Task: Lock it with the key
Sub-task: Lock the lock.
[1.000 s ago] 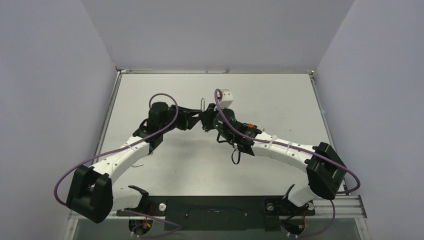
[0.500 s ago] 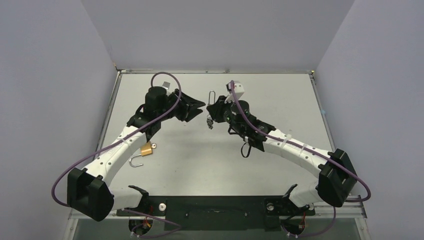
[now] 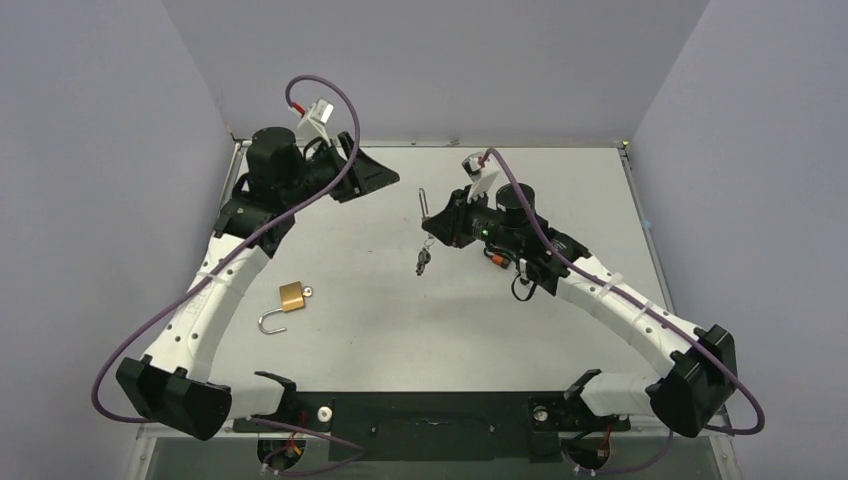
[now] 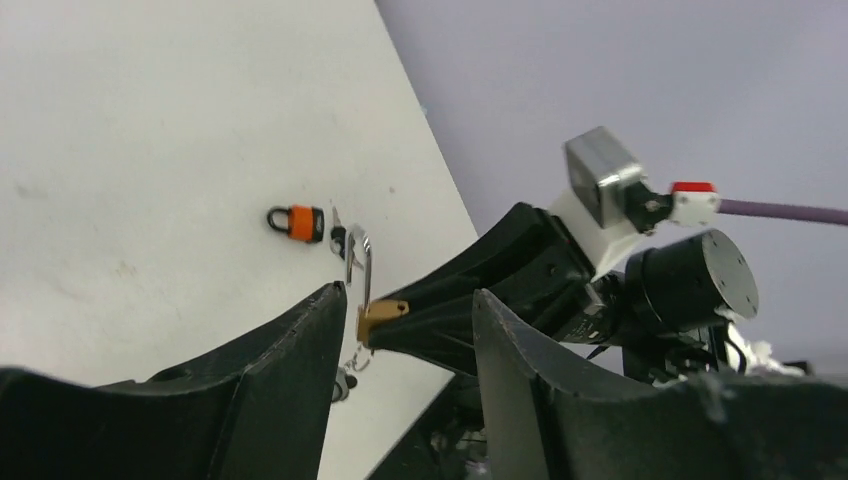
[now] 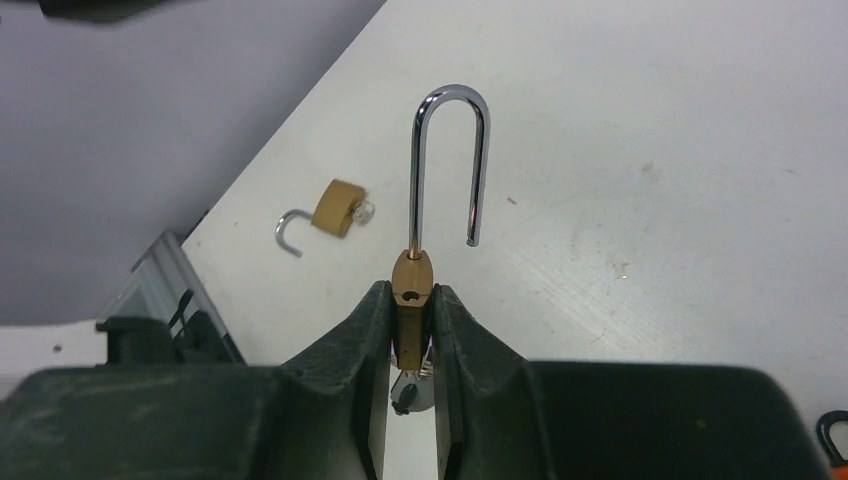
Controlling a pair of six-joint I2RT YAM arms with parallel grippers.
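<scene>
The right gripper (image 5: 410, 300) is clamped on the brass body of a padlock (image 5: 411, 272), held above mid-table with its shackle (image 5: 450, 150) upright and sprung open. A bunch of keys (image 3: 423, 262) hangs below the body. The left gripper (image 4: 407, 295) sits high just left of the middle, fingers apart and holding nothing. A second padlock (image 3: 291, 296) lies on the table (image 3: 560, 190) beside the left arm, also unlocked.

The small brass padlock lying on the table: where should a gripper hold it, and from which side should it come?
Grip the brass body across its two narrow sides, coming straight down from above, since it lies flat on the table. Avoid the open shackle: it is thin and round, so it would probably slip or swivel.
</scene>
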